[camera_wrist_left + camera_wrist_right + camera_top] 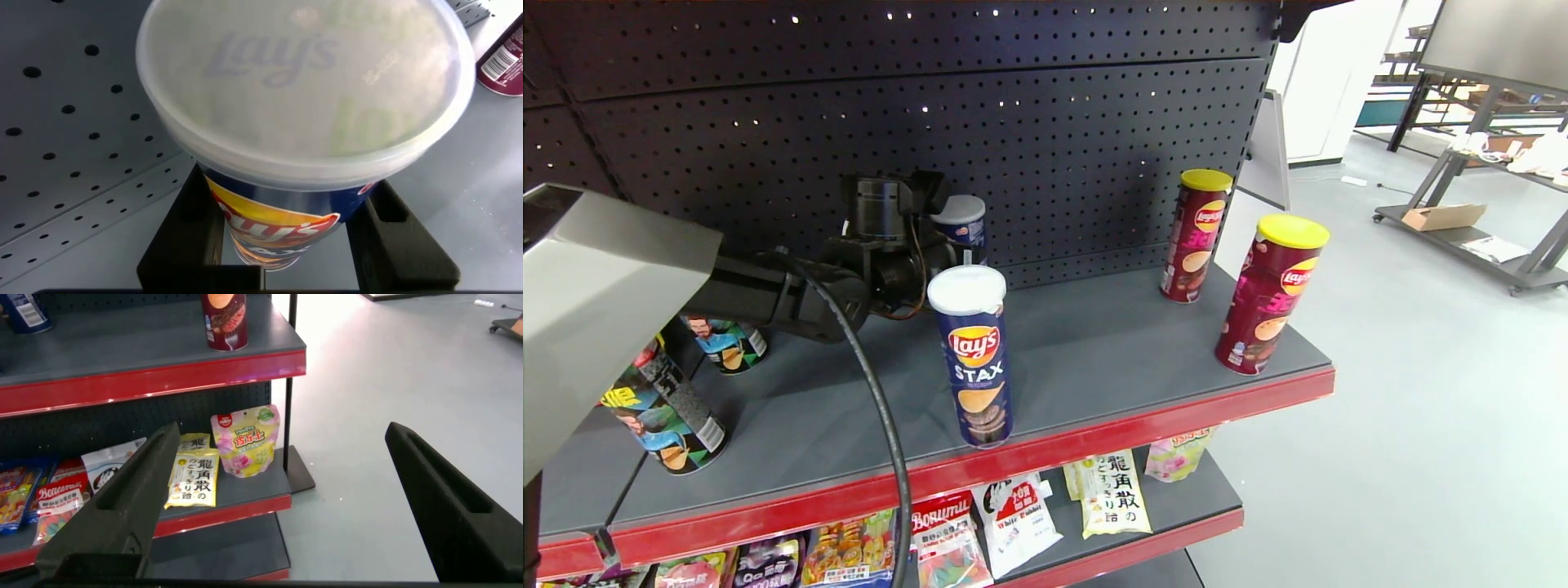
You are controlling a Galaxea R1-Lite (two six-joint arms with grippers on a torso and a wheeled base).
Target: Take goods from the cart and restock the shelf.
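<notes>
Blue chip can [302, 90] pinched upright in left claw [290, 186] | right claw [282, 437] spread wide, empty

The front blue can [974, 359] wears a round red-and-yellow brand badge with a word in white capitals beneath it. The rear blue can [961, 224] has flowing script pressed into its clear lid [306, 77] and a badge on its side. The back maroon can [1194, 237] and the corner maroon can [1267, 298] carry that badge too. On the lower shelf [1196, 500], a pale yellow bag [1112, 494] bears big black East Asian characters, a white bag [1017, 523] two dark words, and a red bag [943, 535] white capitals. The cartoon can [670, 408] shows a barcode.
</notes>
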